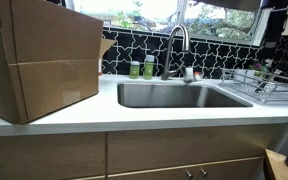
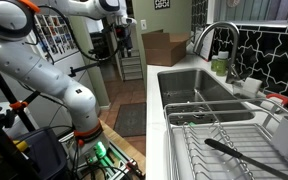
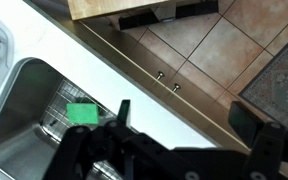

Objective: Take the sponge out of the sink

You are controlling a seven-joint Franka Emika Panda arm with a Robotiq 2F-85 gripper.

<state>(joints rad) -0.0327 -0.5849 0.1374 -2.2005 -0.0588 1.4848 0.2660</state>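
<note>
The green sponge (image 3: 82,114) lies flat on a wire grid in the bottom of the steel sink (image 3: 24,95), seen in the wrist view. The sink also shows in both exterior views (image 1: 184,96) (image 2: 196,90), but the sponge is mostly hidden there. My gripper (image 3: 189,122) is open and empty, with its two dark fingers spread wide. It hangs high above the counter's front edge, to the right of the sponge in the wrist view and well apart from it. In an exterior view the gripper (image 2: 120,38) is raised, away from the basin.
A big cardboard box (image 1: 39,55) stands on the white counter (image 1: 134,115) beside the sink. A curved faucet (image 1: 176,45) and two green-labelled bottles (image 1: 142,68) stand behind the basin. A wire dish rack (image 2: 224,140) sits on the other side. Cabinet drawers (image 3: 169,80) and a tiled floor are below.
</note>
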